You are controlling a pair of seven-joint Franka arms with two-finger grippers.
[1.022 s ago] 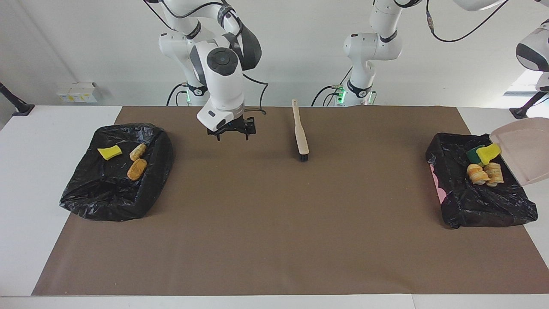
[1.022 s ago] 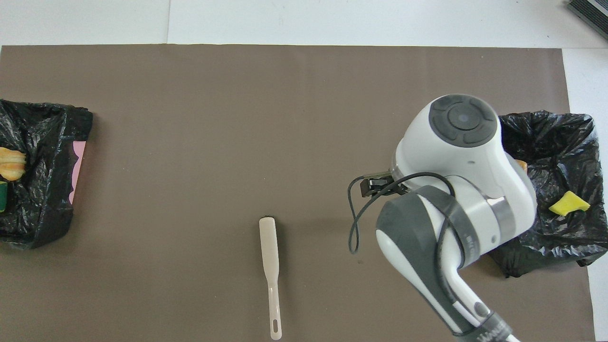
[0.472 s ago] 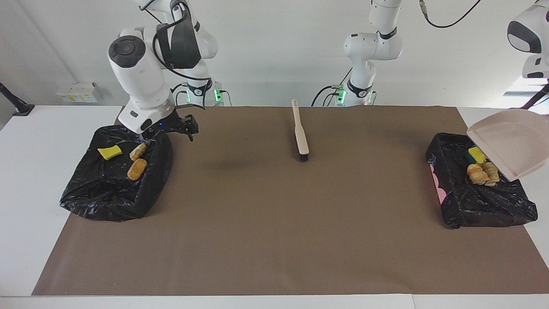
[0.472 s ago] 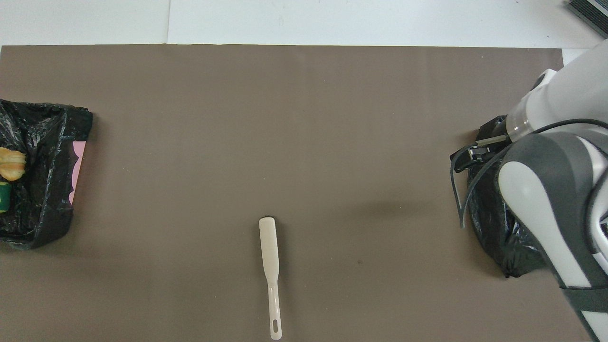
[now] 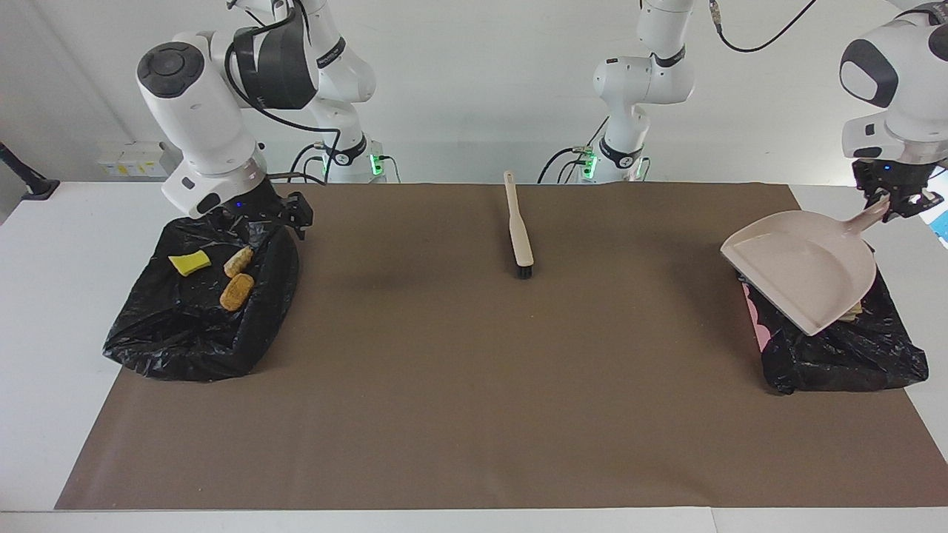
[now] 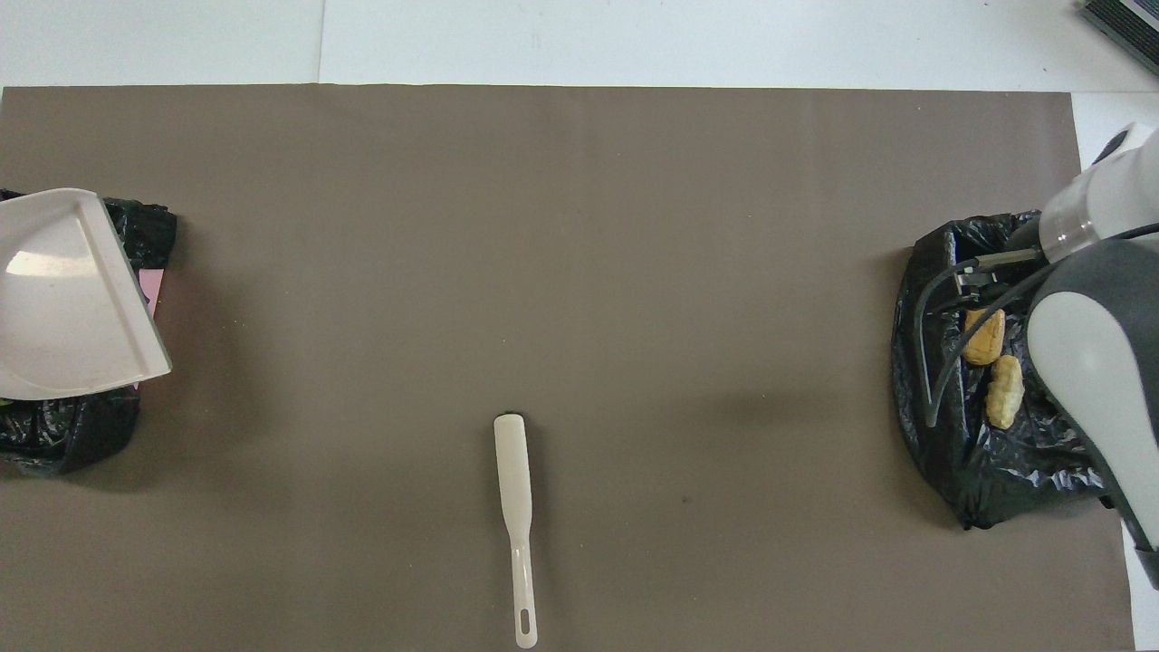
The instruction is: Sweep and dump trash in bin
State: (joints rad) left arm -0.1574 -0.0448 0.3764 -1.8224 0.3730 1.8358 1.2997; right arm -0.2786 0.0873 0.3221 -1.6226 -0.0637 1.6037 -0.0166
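Two black-lined bins sit on the brown mat [image 5: 474,414] that covers the counter, one at each end. The bin at the right arm's end [image 5: 185,333] shows three pieces of trash – one yellow spongy chunk [image 5: 189,262] and two tan pastry lumps [image 5: 238,261] [image 5: 236,292]. The right hand [image 5: 285,216] hangs over that bin's edge nearest the middle of the mat, its fingers spread wide and gripping nothing. At the left arm's end, the left hand [image 5: 892,200] is clamped on the handle of one beige dustpan [image 5: 803,266], held tilted over the second bin [image 5: 844,348]; the pan hides most of what lies inside, with only a sliver of a tan piece [image 5: 853,312] showing under its lower edge. One beige brush [image 5: 518,233] lies on the mat between the bins – handle toward the robots, dark bristles away from them, well apart from both hands.
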